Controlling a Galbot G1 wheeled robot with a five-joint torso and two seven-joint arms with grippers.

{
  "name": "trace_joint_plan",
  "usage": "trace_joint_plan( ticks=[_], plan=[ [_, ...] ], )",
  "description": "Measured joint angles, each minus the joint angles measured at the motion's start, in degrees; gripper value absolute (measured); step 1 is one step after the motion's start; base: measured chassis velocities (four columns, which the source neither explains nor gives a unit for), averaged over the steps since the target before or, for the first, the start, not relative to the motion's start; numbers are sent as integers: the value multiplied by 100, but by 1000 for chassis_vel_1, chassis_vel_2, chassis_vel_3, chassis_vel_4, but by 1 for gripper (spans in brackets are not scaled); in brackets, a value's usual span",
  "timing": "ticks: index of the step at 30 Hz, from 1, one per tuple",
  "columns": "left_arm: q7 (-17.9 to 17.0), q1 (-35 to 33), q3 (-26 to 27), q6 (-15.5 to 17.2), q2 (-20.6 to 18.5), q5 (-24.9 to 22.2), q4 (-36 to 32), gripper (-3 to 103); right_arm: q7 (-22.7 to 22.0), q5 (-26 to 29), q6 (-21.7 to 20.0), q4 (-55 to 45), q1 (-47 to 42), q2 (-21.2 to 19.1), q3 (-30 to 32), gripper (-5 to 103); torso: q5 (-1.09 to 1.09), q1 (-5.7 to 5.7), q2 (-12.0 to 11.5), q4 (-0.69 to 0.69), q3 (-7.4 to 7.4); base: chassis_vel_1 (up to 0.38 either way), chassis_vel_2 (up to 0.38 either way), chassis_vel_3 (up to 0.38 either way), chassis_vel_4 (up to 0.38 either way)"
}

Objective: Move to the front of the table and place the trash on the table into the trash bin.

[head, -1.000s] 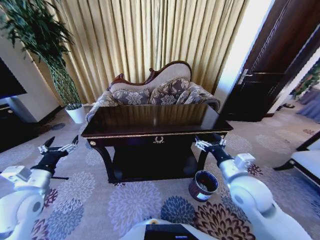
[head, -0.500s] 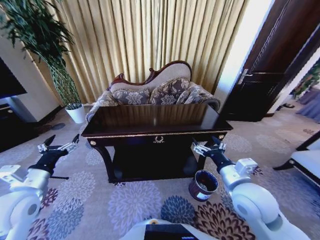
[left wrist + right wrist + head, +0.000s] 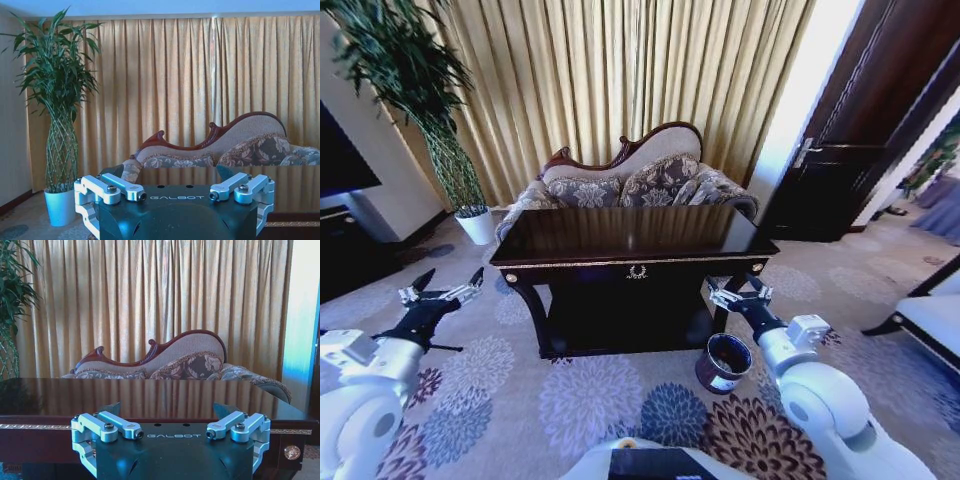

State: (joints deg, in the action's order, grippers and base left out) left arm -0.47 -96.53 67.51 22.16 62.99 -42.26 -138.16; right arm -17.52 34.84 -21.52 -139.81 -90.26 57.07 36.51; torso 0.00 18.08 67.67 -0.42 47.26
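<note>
The table (image 3: 630, 235) stands ahead of us in the head view, a broad dark piece with a glossy top that mirrors the curtain, a thin gold trim along its front edge, a gold emblem (image 3: 637, 271) at front centre, curved legs and a lower shelf in shadow. We make out no bottle, wrapper or paper on its top from here; the strong reflections make small things hard to tell. The trash bin (image 3: 724, 363), a small round dark cylinder with a white label on its side, sits on the flowered carpet (image 3: 590, 400) just beside the table's right front leg, tilted a little so that we look into its dark mouth. Our left gripper (image 3: 442, 296) hangs over the carpet left of the table, well apart from it, its fingers spread wide with nothing between them; in the left wrist view the left gripper (image 3: 176, 192) faces a braided plant in a white pot (image 3: 59, 206) and the table's near corner. Our right gripper (image 3: 740, 295) hovers near the table's right front corner, above the bin, jaws likewise apart and bare. Behind the table we see a patterned sofa (image 3: 625, 180) with a carved wooden back, partly hidden by the tabletop, and pleated golden curtains (image 3: 620, 70).
</note>
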Motion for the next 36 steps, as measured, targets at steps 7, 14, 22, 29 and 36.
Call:
trace_joint_plan(
  ticks=[7, 14, 22, 29, 36],
  plan=[
    [1, -38, 13, -5, 38, 12, -34, 100, 0, -65, 102, -32, -63, -26, 94, 100, 0, 0, 0, 0, 0, 88, -96, -97, 96],
    [7, -53, 13, -21, 80, 21, -62, 100, -2, -68, 121, -168, -180, -27, 155, 100, 1, 0, 0, -1, 0, 129, -138, -131, 135],
    [19, -54, 1, -28, 112, 28, -63, 100, -3, -153, 132, -222, -290, 17, 139, 100, 0, 0, 0, 0, 0, 147, -146, -134, 153],
    [29, -53, -17, -35, 136, 33, -63, 100, -4, -158, 138, -263, -313, 2, 154, 100, 0, 0, 0, 0, 0, 153, -146, -176, 132],
    [30, -53, -5, -40, 138, 34, -54, 100, -7, -160, 139, -264, -327, 19, 153, 100, 1, -1, 0, 0, 0, 154, -148, -148, 156]
  ],
)
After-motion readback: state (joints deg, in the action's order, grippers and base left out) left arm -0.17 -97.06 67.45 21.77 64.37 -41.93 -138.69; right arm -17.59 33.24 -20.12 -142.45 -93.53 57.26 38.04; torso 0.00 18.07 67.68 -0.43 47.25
